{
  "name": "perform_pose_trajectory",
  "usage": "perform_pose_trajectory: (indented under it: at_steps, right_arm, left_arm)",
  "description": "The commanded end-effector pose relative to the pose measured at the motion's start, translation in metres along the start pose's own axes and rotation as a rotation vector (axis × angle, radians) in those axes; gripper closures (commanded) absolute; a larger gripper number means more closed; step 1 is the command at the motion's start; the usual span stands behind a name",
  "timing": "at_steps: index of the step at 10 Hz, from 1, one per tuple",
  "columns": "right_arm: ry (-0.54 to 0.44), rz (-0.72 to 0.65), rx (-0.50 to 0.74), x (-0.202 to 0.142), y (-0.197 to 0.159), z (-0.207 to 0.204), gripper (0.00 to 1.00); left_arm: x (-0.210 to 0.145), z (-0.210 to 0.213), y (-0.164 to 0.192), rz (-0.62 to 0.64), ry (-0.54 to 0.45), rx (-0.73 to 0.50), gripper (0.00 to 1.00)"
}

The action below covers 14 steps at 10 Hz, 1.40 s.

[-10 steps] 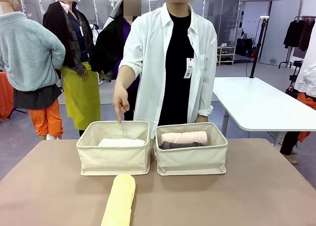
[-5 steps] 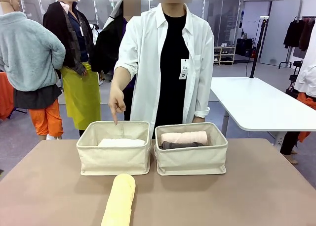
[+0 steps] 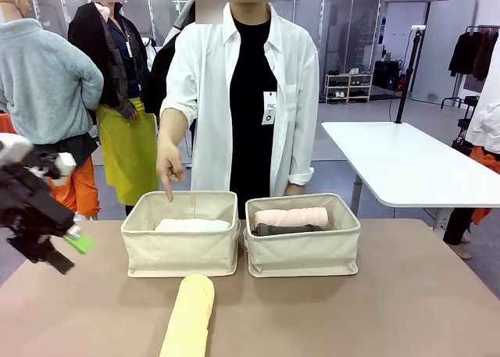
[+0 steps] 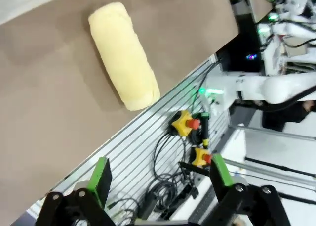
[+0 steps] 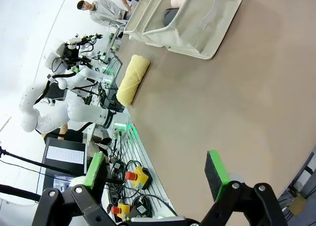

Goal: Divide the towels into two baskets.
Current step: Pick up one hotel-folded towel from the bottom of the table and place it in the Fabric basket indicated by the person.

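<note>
You have a brown table [image 3: 422, 294] with two cream canvas baskets side by side at its far middle: the left basket [image 3: 180, 251] holds one white towel [image 3: 191, 225], and the right basket [image 3: 305, 255] holds the pale pink towel [image 3: 291, 216] with the dark grey towel [image 3: 285, 230] just nearer. The pale yellow towel [image 3: 189, 318] lies on the table, near you and just in front of the left basket, so three are sorted and this last one is the step in hand. The person's hand [image 3: 169, 168] points a finger down over the left basket's far rim, which I read as the target. Your left gripper [image 3: 66, 244] hangs at the left edge, jaws wide and empty; your right gripper [image 5: 155, 174] is also wide and empty. Next you need to bring the left gripper over the yellow roll, close across its girth and lift it in beside the white one. A tag hangs on the person's shirt [image 3: 269, 108]; its print is too small to read.
</note>
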State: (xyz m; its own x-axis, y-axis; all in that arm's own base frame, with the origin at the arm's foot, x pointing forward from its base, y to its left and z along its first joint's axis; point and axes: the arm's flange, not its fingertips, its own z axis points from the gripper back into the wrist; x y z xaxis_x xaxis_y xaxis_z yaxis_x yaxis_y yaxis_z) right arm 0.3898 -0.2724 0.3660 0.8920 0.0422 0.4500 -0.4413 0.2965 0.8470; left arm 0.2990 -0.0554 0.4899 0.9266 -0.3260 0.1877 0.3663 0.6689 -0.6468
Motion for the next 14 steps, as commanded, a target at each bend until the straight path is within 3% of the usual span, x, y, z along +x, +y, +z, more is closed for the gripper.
perform_pose_trajectory:
  at_steps: [1,4,9,14]
  right_arm:
    - [-0.007,0.004,-0.012,0.0,0.004,-0.004,0.0]
    - [-0.007,0.004,-0.012,0.0,0.004,-0.004,0.0]
    - [-0.007,0.004,-0.012,0.0,0.004,-0.004,0.0]
    - [-0.007,0.004,-0.012,0.0,0.004,-0.004,0.0]
  left_arm:
    - [0.02,-0.042,-0.011,0.029,0.033,0.108,0.0]
    - [0.032,-0.106,-0.026,0.045,0.01,0.209,0.0]
    - [0.029,-0.177,-0.009,0.118,-0.003,0.41,0.0]
    - [0.015,-0.224,0.006,0.129,-0.05,0.455,0.0]
